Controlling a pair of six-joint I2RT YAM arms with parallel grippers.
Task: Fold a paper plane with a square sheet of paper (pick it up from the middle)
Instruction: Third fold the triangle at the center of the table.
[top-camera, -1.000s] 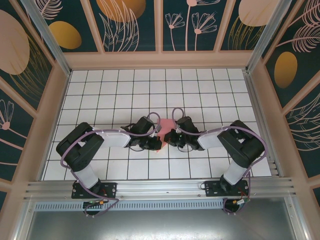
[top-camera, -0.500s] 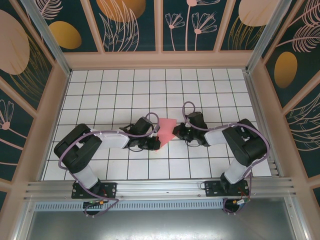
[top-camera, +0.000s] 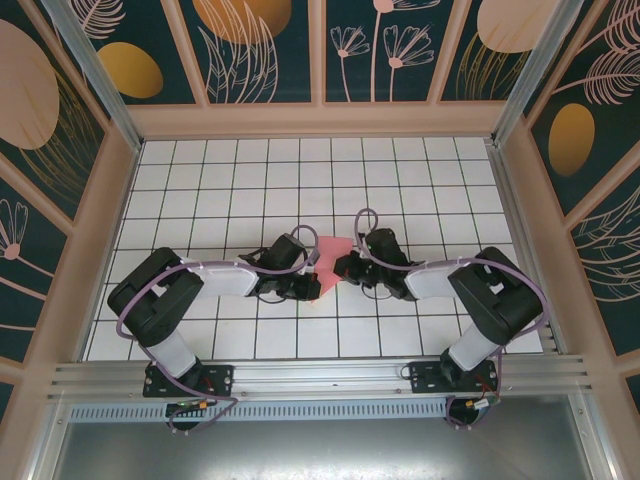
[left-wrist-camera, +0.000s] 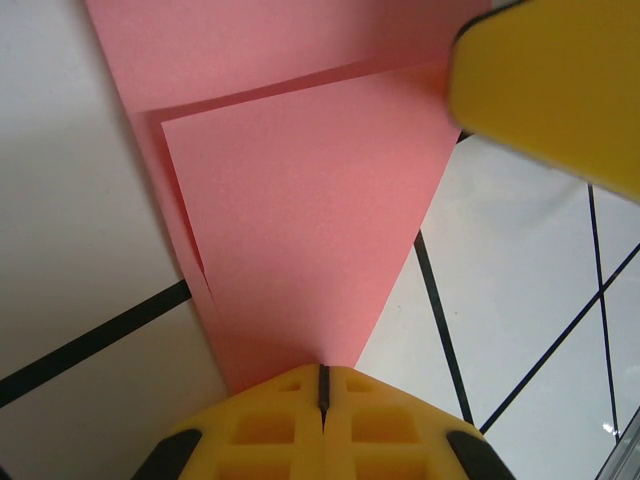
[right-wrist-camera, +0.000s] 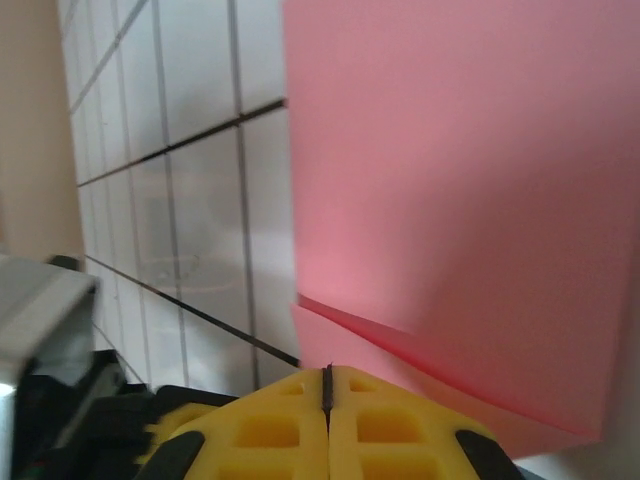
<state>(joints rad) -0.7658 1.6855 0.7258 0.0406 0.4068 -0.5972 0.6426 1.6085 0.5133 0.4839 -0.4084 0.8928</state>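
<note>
pink paper (left-wrist-camera: 300, 230): tip hidden under left gripper (left-wrist-camera: 322, 385) | top edge cut off

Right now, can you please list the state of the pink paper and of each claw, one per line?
pink paper: folded into a layered wedge, between the two claws.
left claw: shut, tips at the wedge's narrow point; pinching or pressing, cannot tell.
right claw: shut, tips at the paper's folded edge; grip unclear.
</note>
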